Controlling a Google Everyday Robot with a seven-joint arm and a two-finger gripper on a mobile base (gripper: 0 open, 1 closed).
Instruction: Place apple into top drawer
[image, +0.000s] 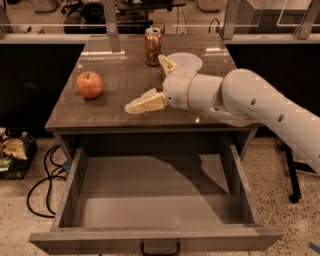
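Observation:
The red-orange apple sits on the left part of the brown table top. My gripper is over the table's middle, to the right of the apple and clear of it. It is open and empty, with one finger pointing left toward the apple and the other pointing up and back. The top drawer is pulled fully out below the table's front edge. Nothing lies in it, and its dark handle shows at the bottom edge.
A drink can stands at the back middle of the table. A white bowl sits right of it, partly hidden by my gripper. Cables and a bag of clutter lie on the floor at left. A chair base stands at right.

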